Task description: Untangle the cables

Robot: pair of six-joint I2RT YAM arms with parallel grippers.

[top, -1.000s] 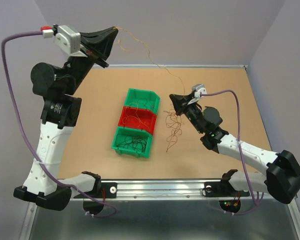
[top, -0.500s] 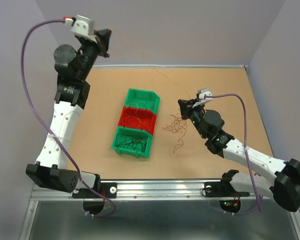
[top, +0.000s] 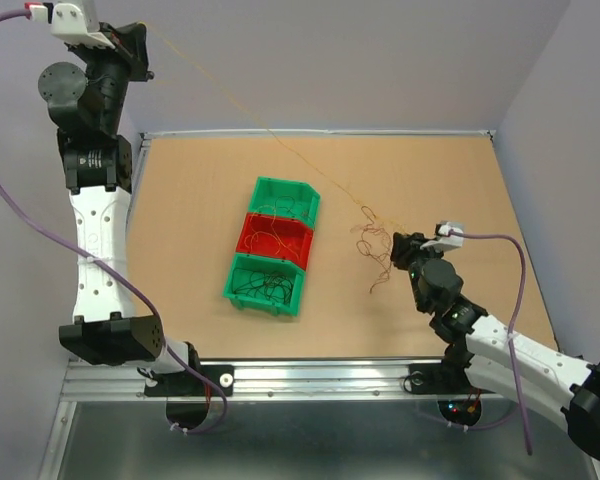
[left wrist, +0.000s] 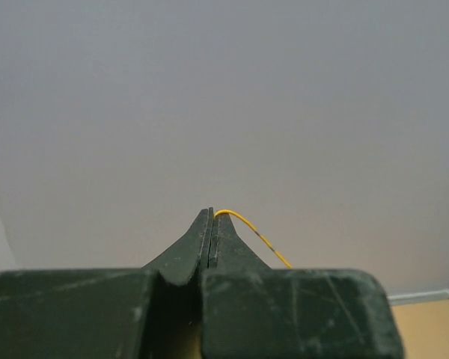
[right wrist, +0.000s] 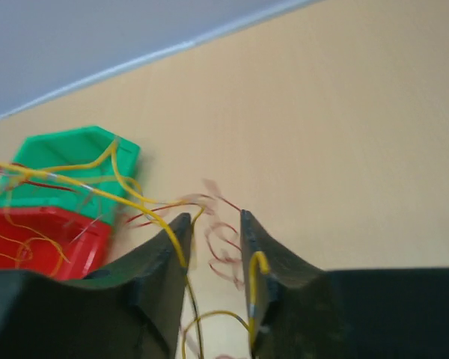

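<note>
My left gripper [top: 143, 38] is raised high at the far left, shut on a thin yellow cable [left wrist: 247, 224] that comes out of its tips [left wrist: 211, 213]. The cable [top: 250, 120] runs taut down to a small curly tangle [top: 373, 240] of reddish and yellow cables on the table. My right gripper [top: 402, 249] is low at the tangle's right edge. In the right wrist view it [right wrist: 213, 217] is open, with yellow strands [right wrist: 161, 221] lying over and between the jaws and blurred reddish curls [right wrist: 226, 241] in the gap.
Three bins stand in a row at the table's middle: a green one [top: 286, 199], a red one [top: 274, 236] and a green one [top: 266, 283], each with loose wires in it. The far green bin [right wrist: 67, 149] and the red bin [right wrist: 37, 243] show left of the right jaws.
My left arm swung up and to the left, pulling the yellow cable into a long taut line. My right gripper moved right and nearer, and the tangle shifted right with it.
</note>
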